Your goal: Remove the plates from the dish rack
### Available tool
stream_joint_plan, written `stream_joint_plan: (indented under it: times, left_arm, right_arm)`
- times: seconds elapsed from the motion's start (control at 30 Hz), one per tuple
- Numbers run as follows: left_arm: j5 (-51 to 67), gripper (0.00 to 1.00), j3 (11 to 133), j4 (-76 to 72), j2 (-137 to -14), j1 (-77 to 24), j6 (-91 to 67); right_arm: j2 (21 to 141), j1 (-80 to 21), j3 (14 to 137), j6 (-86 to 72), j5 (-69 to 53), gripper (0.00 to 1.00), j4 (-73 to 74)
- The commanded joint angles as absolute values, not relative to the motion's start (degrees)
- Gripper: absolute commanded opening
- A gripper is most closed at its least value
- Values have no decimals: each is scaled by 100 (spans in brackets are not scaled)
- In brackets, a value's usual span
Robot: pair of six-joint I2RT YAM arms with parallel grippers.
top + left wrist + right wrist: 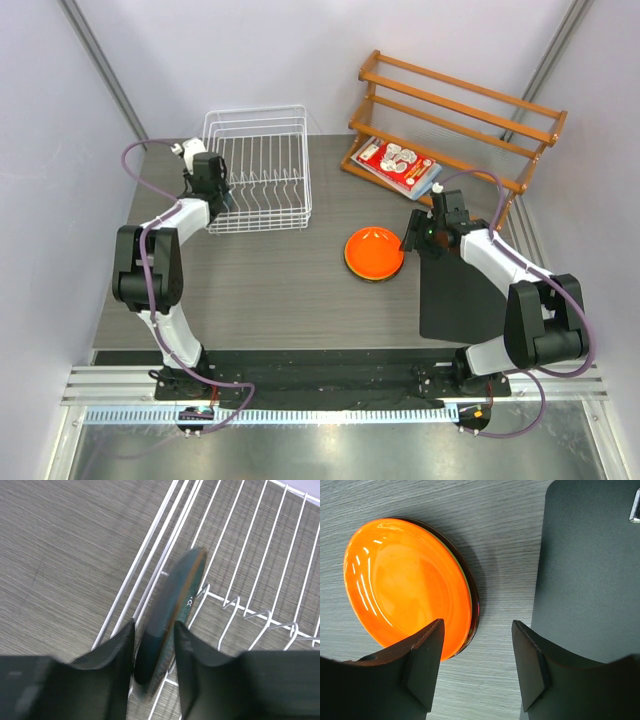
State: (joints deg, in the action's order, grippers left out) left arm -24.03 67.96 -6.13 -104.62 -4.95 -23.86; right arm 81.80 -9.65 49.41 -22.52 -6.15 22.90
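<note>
My left gripper (154, 650) pinches, as far as the blur allows, the dark teal plate (172, 600) standing at the dish rack's (250, 545) left side; I judge it the last. The right gripper (477, 665) hangs spread over the orange plate (405, 585), stacked right of the rack.

Table (250, 290) bears dish rack (262, 222), plate stack (374, 253), black mat (460, 295), wooden shelf (462, 85).

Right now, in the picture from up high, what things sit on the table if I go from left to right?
White dish rack → orange plate → black mat.
</note>
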Motion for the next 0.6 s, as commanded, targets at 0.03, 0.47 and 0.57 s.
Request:
stream_joint_plan:
  times: [0.03,0.47,0.57]
  left_arm:
    - [-2329,24,6820,-844,-10389,-466,-2417]
    - [-2206,0,6961,-572,-9932,-448,-2145]
    - [-2267,0,7084,-387,-9642,-457,-1952]
  right_arm:
    - [8139,-993,5001,-2145,-721,62,2127]
    - [8077,-1011,4983,-2171,-686,62,2127]
    - [8016,-1037,4983,-2162,-624,61,2136]
